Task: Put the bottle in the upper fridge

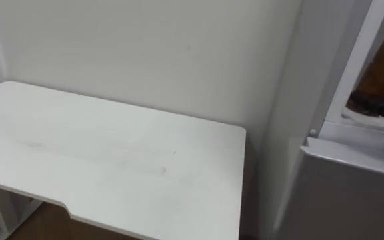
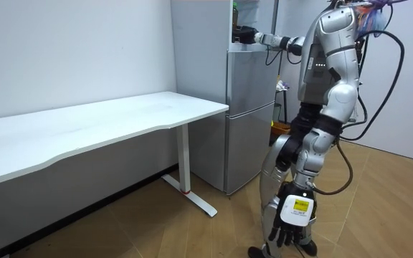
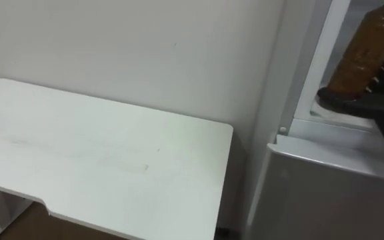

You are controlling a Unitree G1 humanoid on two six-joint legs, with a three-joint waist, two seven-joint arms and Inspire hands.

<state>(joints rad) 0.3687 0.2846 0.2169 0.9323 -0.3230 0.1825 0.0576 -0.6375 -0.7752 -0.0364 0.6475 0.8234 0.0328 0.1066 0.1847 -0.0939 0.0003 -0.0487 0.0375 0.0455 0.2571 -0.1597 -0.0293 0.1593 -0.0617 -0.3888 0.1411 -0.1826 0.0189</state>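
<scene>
Presently the bottle [image 3: 364, 53], filled with brown liquid and capped in green, is seen upright at the front edge of the upper compartment of the fridge [image 2: 249, 107], just above the white sill [image 3: 325, 128]. Whether its base is already borne by the shelf cannot be told. It is not gripped by the right hand [image 3: 362, 101], whose dark fingers are open about its foot, the arm being stretched out from the robot's place in front of the fridge. The left hand [image 2: 287, 231] hangs at the robot's side with its fingers loose and nothing in them.

The step in hand is judged to be the setting down of the bottle inside. It would best be moved further in, well clear of the sill, so that the upper door can later be closed without touching it. The bottle should be kept vertical, since it is tall and could be tipped easily. Its weight should be taken by the shelf, and only then should the fingers be drawn straight back. The closed lower door [image 3: 325, 193] should not be struck by the forearm. The white table [image 3: 99, 160] beside the fridge is not concerned.
</scene>
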